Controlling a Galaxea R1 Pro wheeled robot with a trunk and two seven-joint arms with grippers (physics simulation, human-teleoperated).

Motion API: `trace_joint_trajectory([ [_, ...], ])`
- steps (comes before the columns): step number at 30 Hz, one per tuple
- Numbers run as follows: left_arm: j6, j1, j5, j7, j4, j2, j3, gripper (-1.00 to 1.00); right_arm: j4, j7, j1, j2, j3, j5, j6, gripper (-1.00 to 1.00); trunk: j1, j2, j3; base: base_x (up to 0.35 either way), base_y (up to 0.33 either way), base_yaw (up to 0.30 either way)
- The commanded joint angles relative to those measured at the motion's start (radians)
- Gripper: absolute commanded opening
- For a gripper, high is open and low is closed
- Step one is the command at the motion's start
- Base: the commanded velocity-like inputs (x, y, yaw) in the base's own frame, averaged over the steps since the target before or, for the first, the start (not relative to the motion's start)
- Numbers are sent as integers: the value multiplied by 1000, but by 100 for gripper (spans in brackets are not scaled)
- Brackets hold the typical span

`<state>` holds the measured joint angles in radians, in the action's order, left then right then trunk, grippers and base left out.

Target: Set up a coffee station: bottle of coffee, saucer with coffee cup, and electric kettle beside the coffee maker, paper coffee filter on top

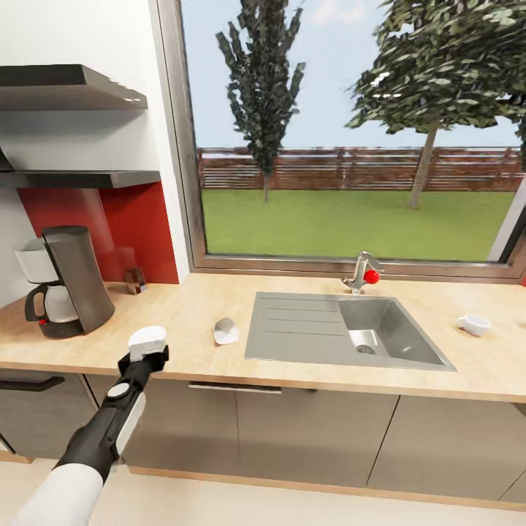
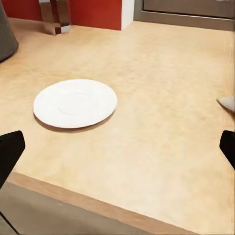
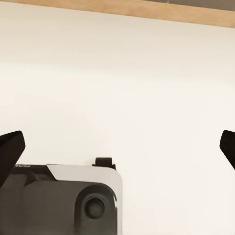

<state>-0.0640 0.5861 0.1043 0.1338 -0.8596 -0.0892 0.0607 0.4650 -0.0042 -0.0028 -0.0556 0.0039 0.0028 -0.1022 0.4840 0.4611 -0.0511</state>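
The coffee maker (image 1: 66, 281) stands at the left end of the kitchen countertop (image 1: 190, 307); its dark side shows in the left wrist view (image 2: 6, 34). The white saucer (image 2: 75, 103) lies flat on the wood near the front edge, to the right of the machine (image 1: 148, 338). My left gripper (image 2: 117, 147) hovers just short of it at the counter's edge (image 1: 146, 358), open and holding nothing. A white paper coffee filter (image 1: 226, 331) lies left of the sink. The coffee cup (image 1: 474, 324) sits far right. My right gripper (image 3: 117, 147) is open over pale floor. The bottle of coffee and electric kettle are out of view.
The steel sink (image 1: 343, 329) with its tap (image 1: 361, 274) is set in the middle of the counter. Two dark shelves (image 1: 73, 179) hang above the coffee maker. A small brown and silver object (image 1: 134, 280) stands by the red backsplash. Grey cabinet fronts (image 1: 292, 431) run below.
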Motion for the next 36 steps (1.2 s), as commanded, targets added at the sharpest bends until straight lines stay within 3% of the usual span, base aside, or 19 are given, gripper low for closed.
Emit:
trace_joint_trajectory([
  [1,-45,26,21,1,-1,-1,-3,100,0,0,0,-1,0,0,-2,100,1,2,-2,0,0,0],
  [5,-187,107,38,-43,8,-1,-7,100,0,0,0,-2,-2,0,-1,100,1,2,-2,0,0,0],
  [8,-285,142,35,-97,16,-1,-9,100,2,1,0,-2,-4,0,0,100,1,2,-2,0,0,0],
  [11,-341,154,31,-130,19,-3,-11,100,1,0,0,-11,-5,0,2,100,1,2,-2,0,0,0],
  [18,-360,141,21,-146,-12,-9,-23,100,-15,1,0,-69,-5,-2,4,100,1,2,-2,0,0,0],
  [23,-360,137,-19,-121,-18,-5,-49,100,-69,6,0,-104,-4,-4,5,100,1,2,-2,25,-1,0],
  [28,-357,136,-47,-80,-18,-3,-54,100,-83,8,0,-106,-3,-5,7,100,1,2,-2,170,-74,0],
  [30,-346,125,-50,-80,-6,8,-55,100,-95,7,0,-95,6,-1,7,100,1,2,-2,0,0,0],
  [36,-335,107,-47,-81,5,0,-56,100,-127,9,-1,-64,4,0,9,100,1,2,-2,0,0,0],
])
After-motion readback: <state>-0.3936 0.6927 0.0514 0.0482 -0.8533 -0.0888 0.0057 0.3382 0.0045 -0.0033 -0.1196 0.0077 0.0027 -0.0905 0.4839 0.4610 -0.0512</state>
